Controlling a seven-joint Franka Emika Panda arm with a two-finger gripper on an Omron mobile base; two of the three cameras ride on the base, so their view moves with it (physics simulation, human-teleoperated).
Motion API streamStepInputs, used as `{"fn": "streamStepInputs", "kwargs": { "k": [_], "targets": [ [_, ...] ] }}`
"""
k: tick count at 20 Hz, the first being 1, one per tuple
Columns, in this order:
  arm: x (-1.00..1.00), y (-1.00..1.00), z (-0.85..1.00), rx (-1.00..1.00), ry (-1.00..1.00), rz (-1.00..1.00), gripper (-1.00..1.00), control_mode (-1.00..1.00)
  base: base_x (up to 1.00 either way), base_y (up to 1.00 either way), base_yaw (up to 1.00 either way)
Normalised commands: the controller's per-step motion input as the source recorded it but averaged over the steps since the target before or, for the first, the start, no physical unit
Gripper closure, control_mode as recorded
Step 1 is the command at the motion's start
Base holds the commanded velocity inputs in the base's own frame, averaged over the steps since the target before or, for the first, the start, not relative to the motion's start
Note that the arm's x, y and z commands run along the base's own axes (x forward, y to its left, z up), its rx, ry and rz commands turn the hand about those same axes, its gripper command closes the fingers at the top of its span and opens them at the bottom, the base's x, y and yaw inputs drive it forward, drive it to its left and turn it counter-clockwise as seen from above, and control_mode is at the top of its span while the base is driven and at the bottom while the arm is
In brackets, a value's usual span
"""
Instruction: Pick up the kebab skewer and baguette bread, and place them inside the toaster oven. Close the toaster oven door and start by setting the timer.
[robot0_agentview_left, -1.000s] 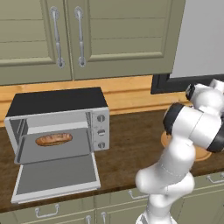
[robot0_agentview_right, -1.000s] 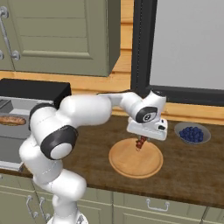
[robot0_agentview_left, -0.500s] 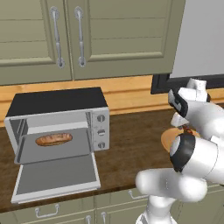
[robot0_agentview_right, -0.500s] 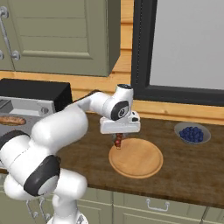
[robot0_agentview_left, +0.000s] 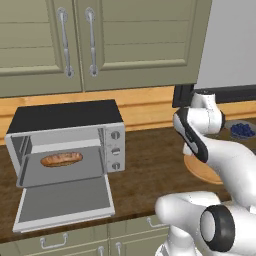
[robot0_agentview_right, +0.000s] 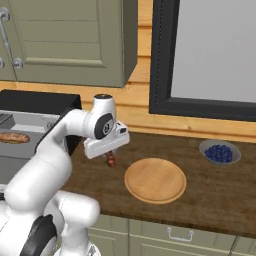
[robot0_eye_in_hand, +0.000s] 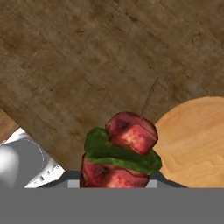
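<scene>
Tool clenched on the kebab skewer, held in the air over the dark wood-grain bench, just left of the round pale wooden board. In the right base view the skewer is a small dark red lump hanging under the white hand. Hand view gives the detail: skewer has 2 red-brown blocky meat chunks w/ 1 green slice between, thin stick tip poking out past them; board edge at right, smooth light wood.

1 baguette, golden-brown, finger-shaped, lies on the flat grey tray sticking out of the toaster oven. Oven is boxy, silver front, black top, 3 knobs stacked on its right panel. Oven door dropped open, flat, grey glass in a silver frame. Right base view catches the baguette at far left.

1 small grey bowl of blue berries sits right of the board, apart from it. Left base view shows 2 green-grey cabinet doors w/ 2 metal bar handles.
</scene>
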Motion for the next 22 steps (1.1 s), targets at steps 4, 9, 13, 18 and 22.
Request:
{"fn": "streamStepInputs", "kwargs": {
  "k": [4, 9, 13, 18, 22],
  "targets": [
    [-0.16, 0.63, 0.63, -0.06, 0.00, 0.18, 1.00, -1.00, 0.00, 0.00, 0.00],
    [-0.29, 0.78, 0.49, -0.12, 0.00, 0.19, 1.00, -1.00, 0.00, 0.00, 0.00],
    [-0.24, 0.92, 0.41, -0.14, 0.00, 0.25, 1.00, -1.00, 0.00, 0.00, 0.00],
    [-0.03, 0.99, 0.36, -0.13, 0.00, 0.34, 1.00, -1.00, 0.00, 0.00, 0.00],
    [-0.23, 1.00, 0.14, -0.10, 0.00, 0.33, 1.00, -1.00, 0.00, 0.00, 0.00]
  ]
}}
